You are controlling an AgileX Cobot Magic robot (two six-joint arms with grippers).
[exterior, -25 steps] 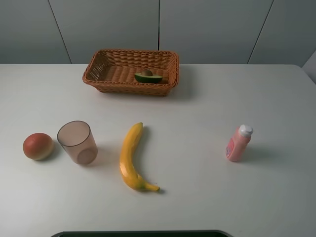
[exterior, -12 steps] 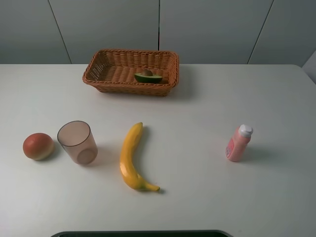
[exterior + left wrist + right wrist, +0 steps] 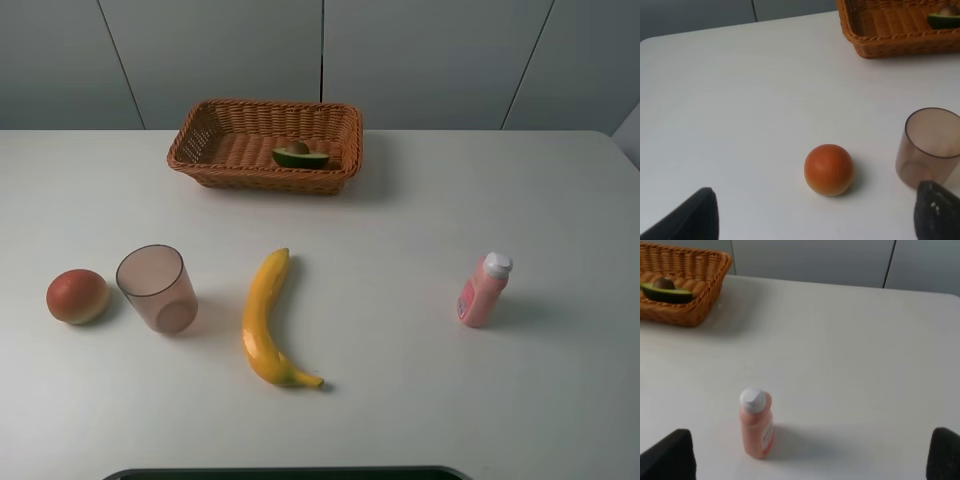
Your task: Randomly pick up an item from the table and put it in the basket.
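Note:
The halved avocado [image 3: 300,156] lies pit-up inside the orange-brown wicker basket [image 3: 260,181] at the back of the white table [image 3: 400,220]. The avocado [image 3: 944,19] and basket [image 3: 890,42] also show in the left wrist view, and likewise the avocado [image 3: 666,291] and basket [image 3: 690,315] in the right wrist view. My left gripper [image 3: 812,220] is open and empty, low over the table near the round red-orange fruit. My right gripper [image 3: 805,460] is open and empty, near the pink bottle. Neither gripper shows in the exterior high view.
A yellow banana [image 3: 266,322] lies in the middle front. A translucent brown cup [image 3: 156,288] and a red-orange fruit [image 3: 77,296] stand at front left; a pink bottle [image 3: 484,290] stands upright at right. A dark edge [image 3: 280,473] lines the near side.

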